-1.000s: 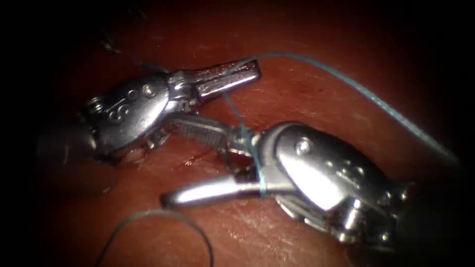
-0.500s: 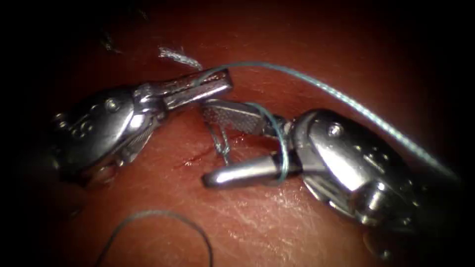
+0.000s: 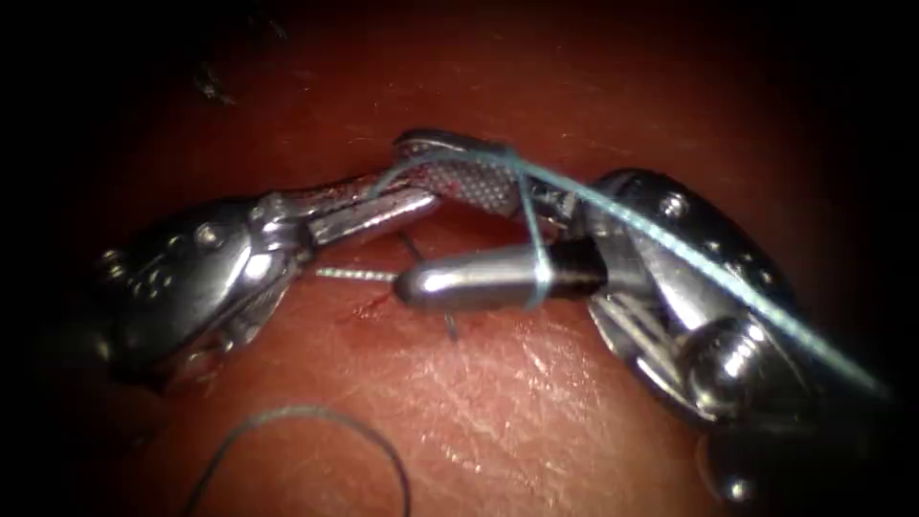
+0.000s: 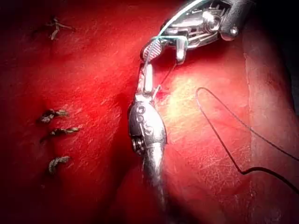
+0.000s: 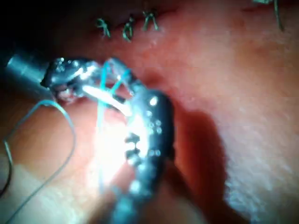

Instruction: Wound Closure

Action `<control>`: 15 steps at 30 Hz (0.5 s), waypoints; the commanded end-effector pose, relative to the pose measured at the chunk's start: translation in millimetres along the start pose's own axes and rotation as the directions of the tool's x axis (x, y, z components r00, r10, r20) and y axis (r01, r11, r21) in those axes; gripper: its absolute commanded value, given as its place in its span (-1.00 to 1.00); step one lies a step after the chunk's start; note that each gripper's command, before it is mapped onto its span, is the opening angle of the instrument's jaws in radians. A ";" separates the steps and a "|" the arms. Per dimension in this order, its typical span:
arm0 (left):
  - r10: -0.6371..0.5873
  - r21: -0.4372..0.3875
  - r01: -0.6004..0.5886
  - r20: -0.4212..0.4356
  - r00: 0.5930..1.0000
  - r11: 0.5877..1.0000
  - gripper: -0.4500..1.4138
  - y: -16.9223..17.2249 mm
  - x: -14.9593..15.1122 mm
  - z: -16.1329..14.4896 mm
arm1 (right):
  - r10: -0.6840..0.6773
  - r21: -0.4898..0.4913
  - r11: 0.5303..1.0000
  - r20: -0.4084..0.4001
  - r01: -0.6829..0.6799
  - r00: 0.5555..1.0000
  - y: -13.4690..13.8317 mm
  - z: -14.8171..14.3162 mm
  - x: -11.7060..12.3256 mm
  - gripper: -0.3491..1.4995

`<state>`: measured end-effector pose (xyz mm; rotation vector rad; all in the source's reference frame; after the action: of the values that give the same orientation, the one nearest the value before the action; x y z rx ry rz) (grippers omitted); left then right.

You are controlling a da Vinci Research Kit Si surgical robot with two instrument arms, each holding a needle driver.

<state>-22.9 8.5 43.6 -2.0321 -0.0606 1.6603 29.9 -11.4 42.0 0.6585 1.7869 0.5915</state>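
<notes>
Since earlier, right hand rises, spread, thread looped round both jaws. Left hand pinches thread. Needle not seen; tissue beneath.

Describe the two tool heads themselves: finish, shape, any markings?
Both are polished silver metal. The left tool has a rounded, bulbous wrist housing with a round pivot pin, small engraved characters too small to read, and slim tapered jaws. The right tool has a similar domed housing with pin and rivets; one jaw shows a cross-hatched gripping face, the other a smooth rounded back. Shafts look grey.
</notes>
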 end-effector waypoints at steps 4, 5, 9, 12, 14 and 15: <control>-0.004 0.003 0.004 0.000 1.000 1.000 -1.00 0.4 -0.8 -0.1 | 0.004 -0.003 1.000 -0.004 -0.004 1.000 0.2 0.4 -1.1 -0.03; -0.005 0.003 0.005 0.000 1.000 1.000 -1.00 0.6 -0.6 -0.2 | 0.003 -0.011 1.000 0.001 -0.003 1.000 0.4 0.3 -1.2 -0.03; -0.008 0.003 0.008 0.000 1.000 1.000 -1.00 1.0 -0.1 -0.5 | 0.000 -0.032 0.999 0.002 0.000 1.000 0.9 -0.1 -1.4 -0.03; -0.010 0.004 0.010 -0.002 1.000 1.000 -1.00 1.7 0.3 -0.7 | -0.004 -0.058 0.998 0.017 0.005 1.000 1.5 -0.8 -1.6 -0.03; -0.011 0.004 0.011 -0.002 1.000 1.000 -1.00 2.2 0.6 -0.8 | -0.010 -0.074 0.997 0.014 0.011 1.000 2.0 -1.2 -1.9 -0.03; -0.011 0.005 0.011 -0.002 1.000 1.000 -1.00 2.5 0.7 -0.8 | -0.013 -0.084 0.996 0.015 0.014 1.000 2.2 -1.4 -2.0 -0.03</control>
<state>-22.2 6.6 41.2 -2.0265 -0.0627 1.6511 28.9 -10.9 44.5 0.5862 1.7425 0.6514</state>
